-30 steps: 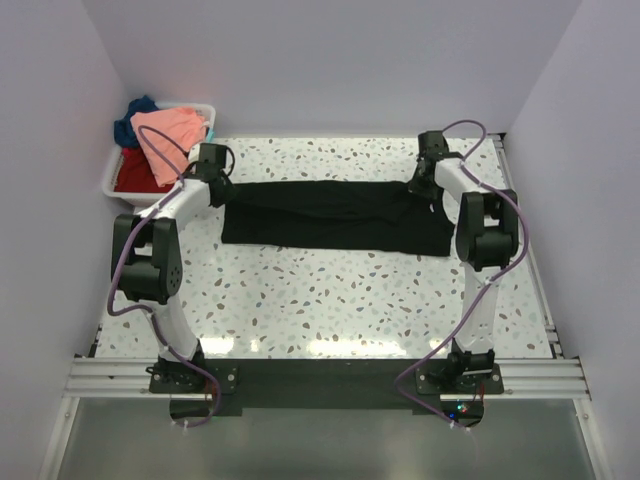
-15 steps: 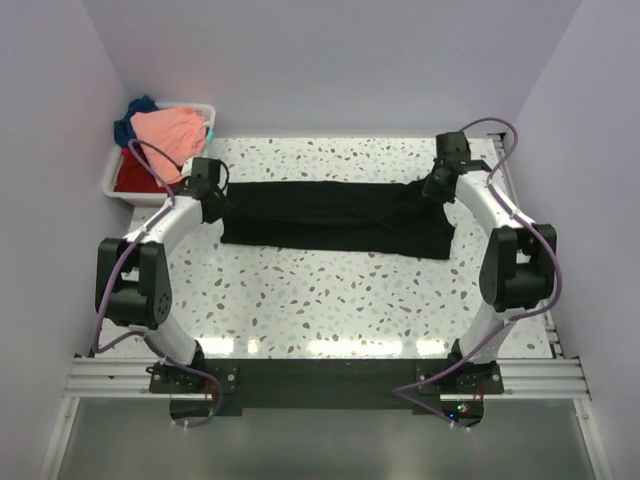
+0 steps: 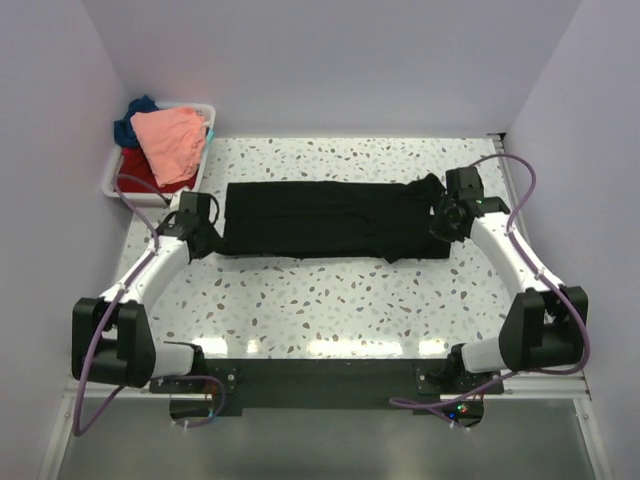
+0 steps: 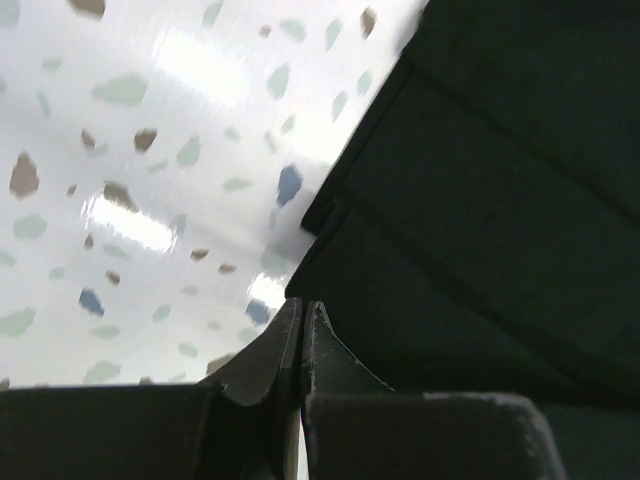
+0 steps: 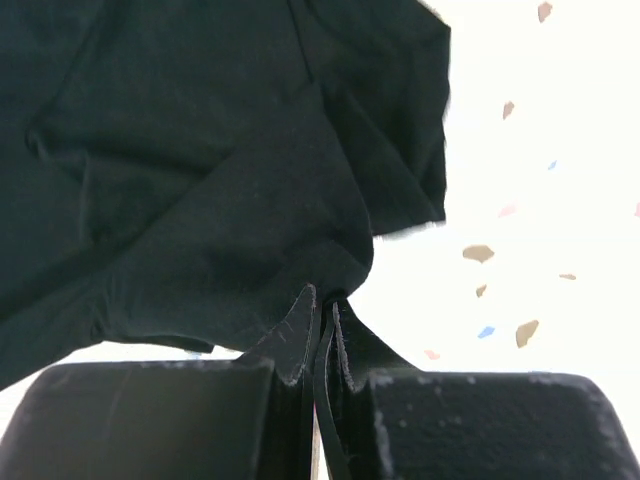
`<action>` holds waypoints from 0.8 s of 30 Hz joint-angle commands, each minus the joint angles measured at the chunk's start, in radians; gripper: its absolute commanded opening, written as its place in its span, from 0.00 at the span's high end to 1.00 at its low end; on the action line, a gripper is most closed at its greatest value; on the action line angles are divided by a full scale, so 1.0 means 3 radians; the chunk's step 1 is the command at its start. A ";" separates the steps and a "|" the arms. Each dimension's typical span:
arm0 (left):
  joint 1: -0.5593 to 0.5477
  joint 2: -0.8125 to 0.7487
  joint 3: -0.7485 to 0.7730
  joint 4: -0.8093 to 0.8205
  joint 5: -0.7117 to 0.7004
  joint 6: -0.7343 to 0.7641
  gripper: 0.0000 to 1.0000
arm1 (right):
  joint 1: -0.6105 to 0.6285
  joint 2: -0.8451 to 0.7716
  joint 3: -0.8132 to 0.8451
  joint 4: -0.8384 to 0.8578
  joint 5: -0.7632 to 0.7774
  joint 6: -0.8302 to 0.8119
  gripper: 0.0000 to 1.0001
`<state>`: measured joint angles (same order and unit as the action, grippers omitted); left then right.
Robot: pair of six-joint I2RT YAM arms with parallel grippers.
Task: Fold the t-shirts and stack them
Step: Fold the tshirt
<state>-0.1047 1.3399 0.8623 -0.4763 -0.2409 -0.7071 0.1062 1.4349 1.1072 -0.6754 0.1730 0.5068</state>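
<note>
The black t-shirt [image 3: 330,218] lies as a long folded band across the middle of the speckled table. My left gripper [image 3: 203,238] is shut at the shirt's near left corner, its tips [image 4: 302,308] pinching the edge of the black cloth [image 4: 480,200]. My right gripper [image 3: 440,222] is shut on the shirt's near right end, and a fold of black cloth [image 5: 200,150] shows between its tips [image 5: 325,295]. The salmon-pink t-shirt [image 3: 170,138], the red t-shirt [image 3: 140,170] and the dark blue t-shirt [image 3: 135,110] lie heaped in the bin.
The white plastic bin [image 3: 112,180] stands at the far left corner, just behind my left arm. Lilac walls close the table on three sides. A metal rail [image 3: 320,375] runs along the near edge by the arm bases.
Both grippers have swung from the shirt's far edge toward the near side, carrying cloth with them. The shirt's ends now reach to the grippers.
</note>
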 commanded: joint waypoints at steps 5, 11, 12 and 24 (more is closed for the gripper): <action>0.0017 -0.0483 -0.0420 -0.0401 0.0011 -0.0149 1.00 | 0.0055 -0.0682 -0.0249 -0.0463 0.0021 0.0121 1.00; 0.0006 -0.0514 -0.0471 -0.0554 -0.0025 -0.0189 1.00 | 0.0060 -0.0881 -0.0423 -0.0591 0.0057 0.0207 1.00; -0.0019 -0.0509 -0.0476 -0.0600 -0.0046 -0.0235 1.00 | 0.0060 -0.0897 -0.0439 -0.0607 0.0052 0.0218 1.00; -0.0080 -0.0137 -0.0410 -0.0443 -0.0117 -0.0409 1.00 | 0.0075 -0.0831 -0.0419 -0.0566 0.0266 0.0289 1.00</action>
<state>-0.1207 1.2354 0.6819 -0.6434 -0.2409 -0.7963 0.1246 1.1759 0.9348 -0.8539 0.1806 0.5705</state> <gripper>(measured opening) 0.027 0.019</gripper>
